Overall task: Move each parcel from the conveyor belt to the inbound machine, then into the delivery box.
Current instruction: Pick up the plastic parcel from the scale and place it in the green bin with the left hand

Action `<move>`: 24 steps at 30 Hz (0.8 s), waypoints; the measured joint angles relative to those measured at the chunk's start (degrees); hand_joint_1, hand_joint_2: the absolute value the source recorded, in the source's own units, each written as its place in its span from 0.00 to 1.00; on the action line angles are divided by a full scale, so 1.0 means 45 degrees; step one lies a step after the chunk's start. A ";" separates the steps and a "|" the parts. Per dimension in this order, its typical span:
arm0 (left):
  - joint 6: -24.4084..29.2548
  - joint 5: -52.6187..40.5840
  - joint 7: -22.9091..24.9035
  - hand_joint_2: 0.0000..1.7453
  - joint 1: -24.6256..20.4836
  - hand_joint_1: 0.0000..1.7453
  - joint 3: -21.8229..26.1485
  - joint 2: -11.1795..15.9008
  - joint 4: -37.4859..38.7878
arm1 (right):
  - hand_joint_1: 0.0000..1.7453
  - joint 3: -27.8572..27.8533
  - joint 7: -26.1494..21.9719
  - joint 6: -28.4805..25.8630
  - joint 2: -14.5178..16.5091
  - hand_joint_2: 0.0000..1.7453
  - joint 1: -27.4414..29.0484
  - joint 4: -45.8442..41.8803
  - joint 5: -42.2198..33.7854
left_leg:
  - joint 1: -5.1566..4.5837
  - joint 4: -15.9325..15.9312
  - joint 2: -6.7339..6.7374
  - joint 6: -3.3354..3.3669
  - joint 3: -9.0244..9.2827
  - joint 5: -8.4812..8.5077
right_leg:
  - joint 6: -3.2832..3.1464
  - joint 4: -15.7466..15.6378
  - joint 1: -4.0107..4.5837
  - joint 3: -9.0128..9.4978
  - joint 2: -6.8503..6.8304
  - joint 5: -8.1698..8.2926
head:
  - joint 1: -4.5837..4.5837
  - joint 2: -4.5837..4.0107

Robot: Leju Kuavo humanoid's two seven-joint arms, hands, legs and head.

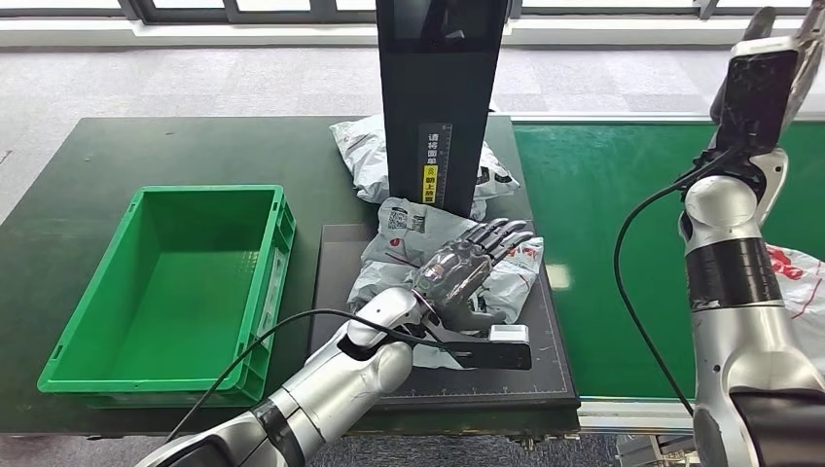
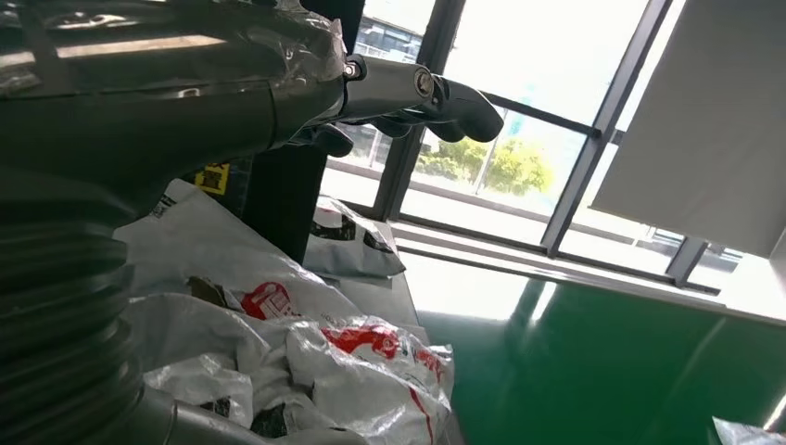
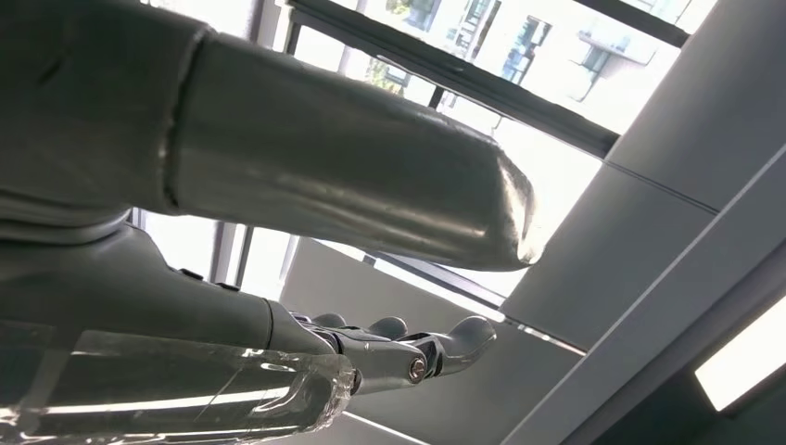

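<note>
A crumpled white parcel with red print lies on the black inbound machine's platform; it also appears as the white parcel in the left wrist view. My left hand hovers over it with fingers stretched out, holding nothing; the same left hand sits above the bags in its wrist view. A second white parcel lies behind the machine's black column. My right hand is raised high above the green conveyor belt, and the right hand has its fingers extended and empty. Another parcel rests at the belt's right edge.
An empty green delivery box stands on the dark green table, left of the machine. Windows run along the far wall. A black cable hangs from each arm.
</note>
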 joint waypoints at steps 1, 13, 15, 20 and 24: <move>-0.0038 0.0042 0.0086 1.00 -0.0128 0.00 -0.0255 -0.0018 0.0247 | 0.00 0.0001 0.0002 0.0030 0.0019 0.00 -0.0015 0.0048 0.0056 | 0.0000 0.0000 -0.0001 0.0000 -0.0003 0.0000 | 0.0000 0.0000 0.0000 -0.0003 -0.0001 0.0000 | 0.0000 0.0000; 0.0046 0.0024 0.0377 1.00 -0.0704 0.00 -0.1989 -0.0091 0.1683 | 0.00 0.0012 0.0002 0.0068 0.0149 0.00 -0.0135 0.0311 0.0236 | 0.0001 -0.0002 -0.0006 0.0000 -0.0012 0.0000 | 0.0000 0.0001 0.0001 -0.0009 -0.0005 0.0000 | 0.0000 0.0000; 0.0293 -0.0084 0.0455 1.00 -0.0723 0.00 -0.2129 -0.0095 0.1773 | 0.00 0.0013 0.0002 0.0105 0.0151 0.00 -0.0140 0.0328 0.0247 | 0.0001 -0.0001 -0.0006 0.0000 -0.0012 0.0000 | 0.0000 0.0001 0.0001 -0.0009 -0.0005 0.0000 | 0.0000 0.0000; 0.0998 -0.0871 0.1233 1.00 -0.0706 0.00 -0.2869 -0.0097 0.2234 | 0.00 0.0030 -0.0063 0.0282 0.0200 0.00 -0.0261 0.0414 0.0239 | 0.0001 -0.0001 -0.0005 0.0000 -0.0015 0.0000 | 0.0000 0.0002 0.0001 -0.0009 -0.0005 0.0000 | 0.0000 0.0000; 0.0774 -0.1223 0.1725 1.00 -0.0664 0.00 -0.3684 -0.0097 0.2609 | 0.00 0.0153 -0.0037 0.0340 0.0397 0.00 -0.0583 0.0532 0.0378 | 0.0001 -0.0002 -0.0004 0.0000 -0.0015 0.0001 | 0.0000 0.0003 0.0002 -0.0014 -0.0004 0.0000 | -0.0001 0.0000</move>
